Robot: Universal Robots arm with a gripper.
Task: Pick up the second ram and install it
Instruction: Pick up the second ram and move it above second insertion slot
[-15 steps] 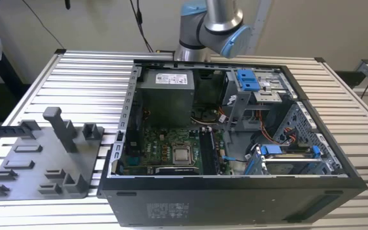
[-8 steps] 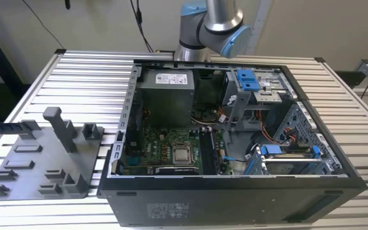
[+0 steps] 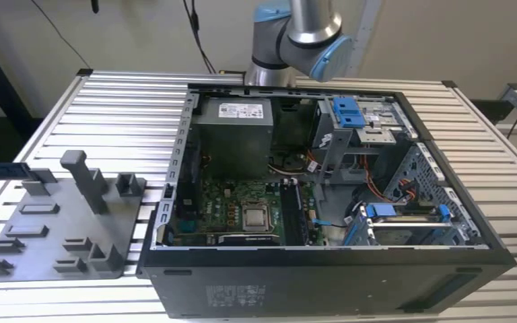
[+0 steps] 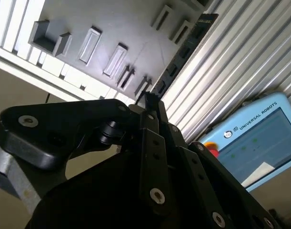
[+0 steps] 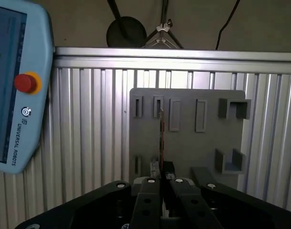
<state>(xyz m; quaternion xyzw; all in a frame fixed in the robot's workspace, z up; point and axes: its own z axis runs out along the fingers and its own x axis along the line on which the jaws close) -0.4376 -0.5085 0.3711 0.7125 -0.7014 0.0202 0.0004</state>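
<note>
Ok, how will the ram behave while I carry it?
Probably stiff: the ram juts straight out from the fingers with no sag. Likely light, since it looks thin edge-on in the first wrist view. Gripped near one end, it could pivot if bumped.

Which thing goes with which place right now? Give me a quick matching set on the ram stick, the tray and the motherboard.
Things:
1. long, thin dark-blue ram circuit-board stick
2. flat grey plastic tray with upright posts
3. large green motherboard

Places:
A. inside the open black computer case
B. lying on the ribbed metal table
C. clamped in the black claw

Pairs: 1-C; 2-B; 3-A
</note>
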